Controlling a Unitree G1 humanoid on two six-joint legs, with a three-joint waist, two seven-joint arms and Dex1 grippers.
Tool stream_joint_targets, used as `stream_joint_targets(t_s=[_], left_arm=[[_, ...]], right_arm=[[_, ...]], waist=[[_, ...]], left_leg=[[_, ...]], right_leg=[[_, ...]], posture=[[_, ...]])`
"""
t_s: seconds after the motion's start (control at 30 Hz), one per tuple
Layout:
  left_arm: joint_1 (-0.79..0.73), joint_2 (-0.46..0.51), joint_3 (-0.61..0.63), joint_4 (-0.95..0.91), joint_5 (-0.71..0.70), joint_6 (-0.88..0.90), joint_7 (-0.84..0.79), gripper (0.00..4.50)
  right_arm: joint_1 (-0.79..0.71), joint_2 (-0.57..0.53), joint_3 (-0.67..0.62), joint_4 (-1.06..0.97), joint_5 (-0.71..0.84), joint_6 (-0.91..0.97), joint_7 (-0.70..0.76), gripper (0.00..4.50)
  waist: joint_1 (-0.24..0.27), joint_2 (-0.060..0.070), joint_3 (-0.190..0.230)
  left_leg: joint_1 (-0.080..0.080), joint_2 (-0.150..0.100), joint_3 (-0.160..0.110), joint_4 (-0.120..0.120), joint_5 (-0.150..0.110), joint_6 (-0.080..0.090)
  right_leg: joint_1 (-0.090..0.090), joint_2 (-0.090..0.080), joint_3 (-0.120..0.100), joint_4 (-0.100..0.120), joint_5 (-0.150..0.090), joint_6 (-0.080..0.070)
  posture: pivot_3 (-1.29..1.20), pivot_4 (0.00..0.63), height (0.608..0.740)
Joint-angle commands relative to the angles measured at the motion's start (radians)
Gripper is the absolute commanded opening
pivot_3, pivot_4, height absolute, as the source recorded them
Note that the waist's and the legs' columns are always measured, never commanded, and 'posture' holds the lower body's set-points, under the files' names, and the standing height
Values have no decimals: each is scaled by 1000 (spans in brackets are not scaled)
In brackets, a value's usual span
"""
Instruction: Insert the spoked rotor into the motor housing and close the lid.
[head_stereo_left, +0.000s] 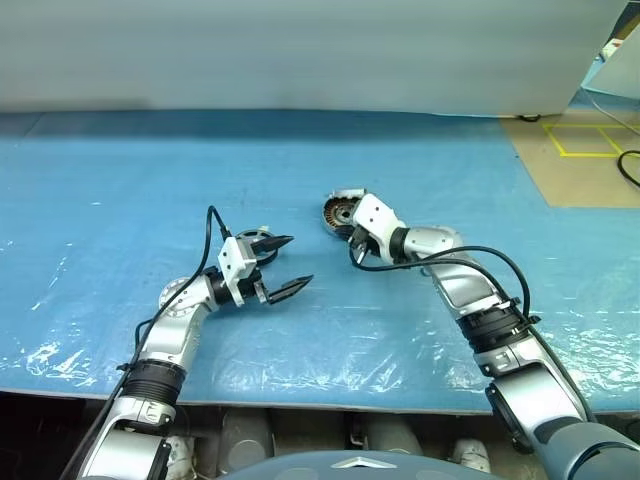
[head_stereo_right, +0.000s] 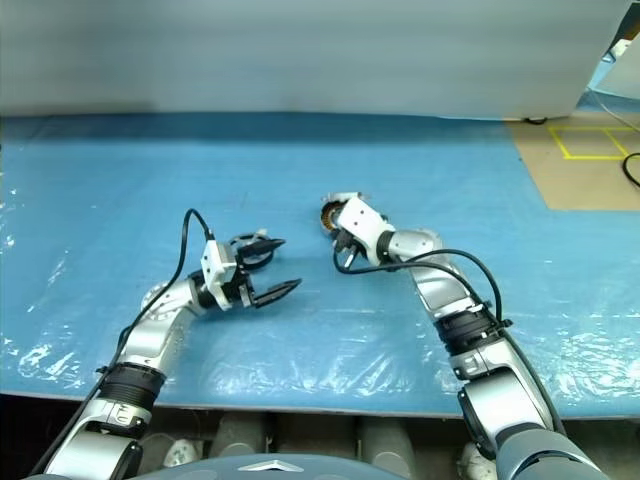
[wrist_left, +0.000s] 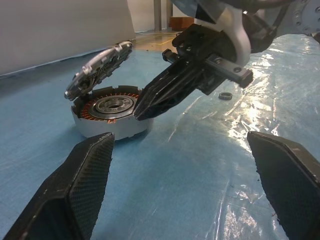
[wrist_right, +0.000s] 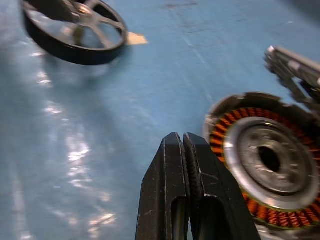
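The motor housing (wrist_left: 107, 114) sits on the blue plastic-covered table (head_stereo_left: 120, 180), its ring of copper windings and central silver hub facing up. The lid (wrist_left: 99, 68) is propped at a tilt on the housing's far rim, raised on one side and leaving the can uncovered. The right gripper (wrist_right: 186, 150) has its two black fingers pressed flat together, holding nothing, with its tips just beside the housing's near edge. The spoked rotor (wrist_right: 75, 27) lies flat on the table apart from the housing, beside the left gripper (head_stereo_left: 284, 266), whose jaws stand wide and empty (its fingers point toward the housing). A small dark ring (wrist_left: 225, 96) rests on the table surface behind the right gripper. No writing, brand or label can be read on any part.
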Motion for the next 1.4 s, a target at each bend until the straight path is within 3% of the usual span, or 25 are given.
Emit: stream_joint_targets(t_s=[0.03,0.2,0.47,0.67,1.2,1.33,1.4], left_arm=[[0,4,1,-42,-2,-2,4,4500],[-1,5,0,-44,-1,2,3,4500],[0,-2,-7,-13,6,-18,-9,4500],[-10,-2,-6,-1,7,-17,-11,4500],[-3,-7,-13,-14,9,-7,-4,4500],[-5,-7,-13,-11,12,-11,-2,4500],[-7,-7,-13,-11,13,-11,-2,4500]], right_arm=[[35,-56,18,-160,56,102,84,68],[123,-117,63,-248,60,136,116,68],[62,-35,-26,-128,26,3,-71,68],[69,-35,-15,-93,9,-41,-89,1914],[34,9,17,56,-98,-116,-186,1914],[37,14,17,65,-100,-138,-182,1006],[40,24,5,62,-85,-135,-181,282]], waist=[[3,0,0],[14,0,0],[5,0,0],[7,0,0],[0,0,0],[0,0,0],[-1,0,0]], left_leg=[[0,0,0,0,0,0],[1,0,0,0,-2,-3],[1,0,1,3,-2,-3],[0,-1,0,0,-2,-3],[1,-1,0,1,-2,-3],[1,-1,0,1,-2,-3],[1,-1,0,1,-2,-3]], right_leg=[[0,0,0,0,0,0],[1,0,0,0,0,0],[0,0,1,0,0,0],[0,0,1,0,0,0],[0,0,1,0,0,0],[1,0,1,0,0,0],[1,0,1,0,0,0]], posture=[[0,150,740],[0,150,740],[0,150,740],[0,150,740],[0,150,740],[0,150,740],[0,150,740]])
